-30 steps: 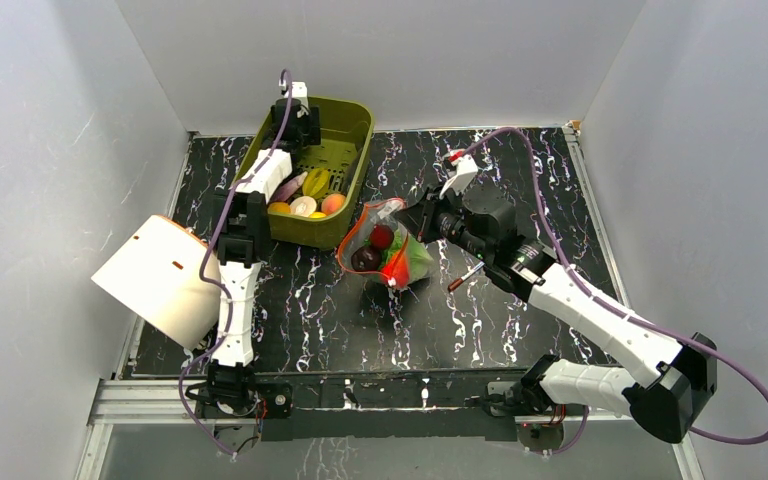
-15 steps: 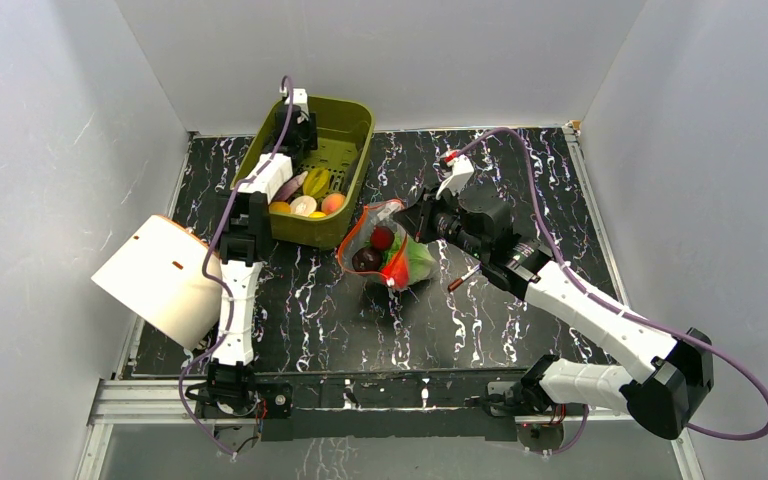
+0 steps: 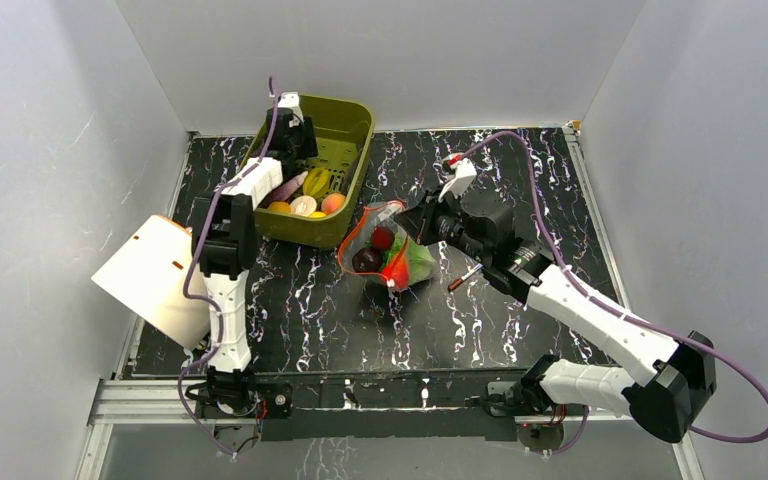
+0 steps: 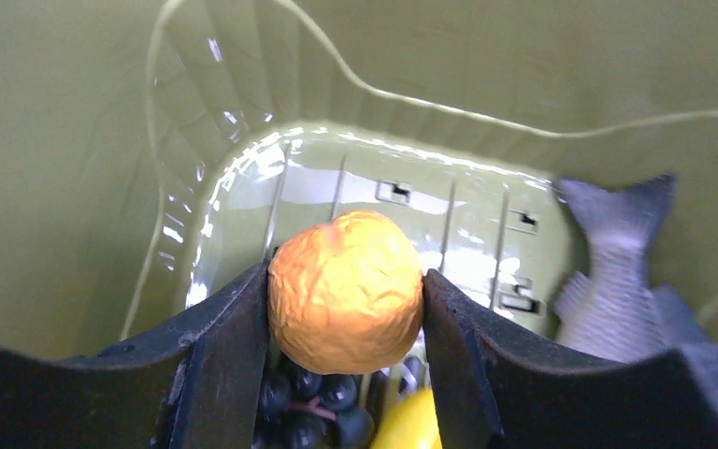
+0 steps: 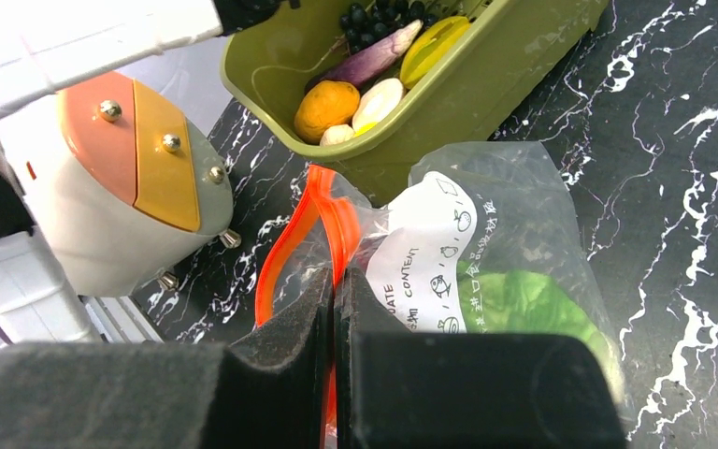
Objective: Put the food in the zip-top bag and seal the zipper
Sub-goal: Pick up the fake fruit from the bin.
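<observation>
Left gripper (image 4: pixel 346 292) of mine is closed partway on one round orange piece (image 4: pixel 346 271) with a wrinkled skin, a finger pressed to each side, held over the floor of the olive-green bin (image 4: pixel 75 140). Beneath my fingers lie one bunch of dark grapes (image 4: pixel 313 416) and one yellow piece (image 4: pixel 416 426). To the right of them is one grey fish (image 4: pixel 608 281). My right gripper (image 5: pixel 335 290) is pinched tight on the zipper (image 5: pixel 285 238), a red-orange strip that loops open ahead of my fingertips. The zip-top bag (image 5: pixel 514 196) is clear and crumpled with a white printed panel, and it lies just ahead and right of those fingers, beside the bin's wall. Inside it I count four: one green cabbage (image 5: pixel 524 299), one strawberry (image 3: pixel 382 237), one dark purple ball (image 3: pixel 366 259), one dark red ball.
</observation>
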`<action>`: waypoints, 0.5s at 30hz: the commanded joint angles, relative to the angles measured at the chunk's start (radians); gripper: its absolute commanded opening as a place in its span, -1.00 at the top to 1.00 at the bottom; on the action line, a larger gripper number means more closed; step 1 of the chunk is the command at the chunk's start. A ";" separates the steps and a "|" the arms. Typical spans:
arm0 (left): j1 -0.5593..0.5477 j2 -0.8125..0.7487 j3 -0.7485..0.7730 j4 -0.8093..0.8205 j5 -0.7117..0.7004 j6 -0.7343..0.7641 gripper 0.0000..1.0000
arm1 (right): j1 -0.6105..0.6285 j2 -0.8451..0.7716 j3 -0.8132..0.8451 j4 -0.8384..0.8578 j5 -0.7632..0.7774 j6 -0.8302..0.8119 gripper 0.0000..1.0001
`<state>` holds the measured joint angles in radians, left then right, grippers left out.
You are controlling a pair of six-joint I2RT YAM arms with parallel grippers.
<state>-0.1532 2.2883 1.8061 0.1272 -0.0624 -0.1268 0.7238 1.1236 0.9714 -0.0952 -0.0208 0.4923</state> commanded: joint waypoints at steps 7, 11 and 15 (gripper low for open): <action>-0.002 -0.296 -0.181 -0.024 0.182 -0.151 0.40 | -0.001 -0.066 -0.021 0.092 0.041 0.024 1.00; -0.006 -0.376 -0.250 -0.035 0.280 -0.213 0.40 | -0.001 -0.066 -0.031 0.088 0.041 0.029 1.00; -0.006 -0.441 -0.295 -0.050 0.343 -0.279 0.40 | 0.000 -0.060 -0.030 0.088 0.041 0.023 1.00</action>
<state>-0.1547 1.9526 1.5494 0.0898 0.1707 -0.3176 0.7238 1.0885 0.9348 -0.0856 0.0021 0.5110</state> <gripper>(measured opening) 0.527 0.009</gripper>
